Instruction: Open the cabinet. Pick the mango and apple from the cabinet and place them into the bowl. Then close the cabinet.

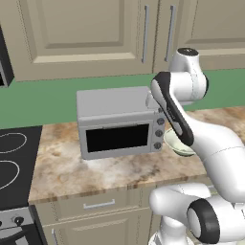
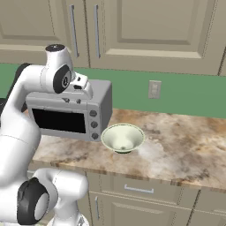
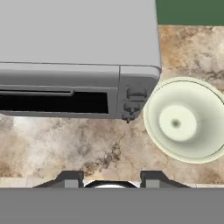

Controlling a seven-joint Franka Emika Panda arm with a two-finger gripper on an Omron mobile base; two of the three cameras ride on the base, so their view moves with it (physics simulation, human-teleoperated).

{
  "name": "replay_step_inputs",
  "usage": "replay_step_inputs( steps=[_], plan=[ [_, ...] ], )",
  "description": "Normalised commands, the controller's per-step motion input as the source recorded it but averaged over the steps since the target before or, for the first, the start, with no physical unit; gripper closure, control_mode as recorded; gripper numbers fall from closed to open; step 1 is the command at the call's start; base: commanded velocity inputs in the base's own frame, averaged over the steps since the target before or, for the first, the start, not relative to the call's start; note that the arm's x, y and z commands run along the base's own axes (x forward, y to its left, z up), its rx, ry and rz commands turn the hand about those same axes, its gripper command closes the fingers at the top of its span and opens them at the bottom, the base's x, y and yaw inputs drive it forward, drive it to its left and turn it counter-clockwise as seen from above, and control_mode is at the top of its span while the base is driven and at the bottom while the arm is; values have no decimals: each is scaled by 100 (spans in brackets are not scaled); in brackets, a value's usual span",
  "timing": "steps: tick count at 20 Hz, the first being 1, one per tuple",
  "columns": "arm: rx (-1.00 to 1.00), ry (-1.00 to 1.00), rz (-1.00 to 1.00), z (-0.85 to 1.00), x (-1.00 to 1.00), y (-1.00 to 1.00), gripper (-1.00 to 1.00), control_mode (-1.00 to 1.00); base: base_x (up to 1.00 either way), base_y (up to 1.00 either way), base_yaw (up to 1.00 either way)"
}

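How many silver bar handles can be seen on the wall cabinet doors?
2: the left door's handle and the right door's handle stand side by side where the closed cabinet doors meet, above the microwave.

the bowl (image 2: 123,137) sits on the counter (image 2: 176,150) just right of the microwave (image 2: 70,112), below the cabinet (image 2: 132,31).

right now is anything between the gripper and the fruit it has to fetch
Yes: the cabinet doors are both shut, so the mango and apple inside are hidden behind them. The gripper hangs over the counter by the microwave and the empty bowl.
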Motion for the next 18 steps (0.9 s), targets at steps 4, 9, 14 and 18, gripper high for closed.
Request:
replay_step_inputs(
  steps=[4, 9, 14, 18],
  plan=[
    [0, 0, 0, -6, -13, 0, -100, -100, 0, 0, 0],
    [-1, -28, 0, -1, -20, 0, -100, -100, 0, 0, 0],
    [0, -49, 0, 13, -35, 0, -100, -100, 0, 0, 0],
    [0, -49, 0, 26, -36, 0, -100, -100, 0, 0, 0]
  ],
)
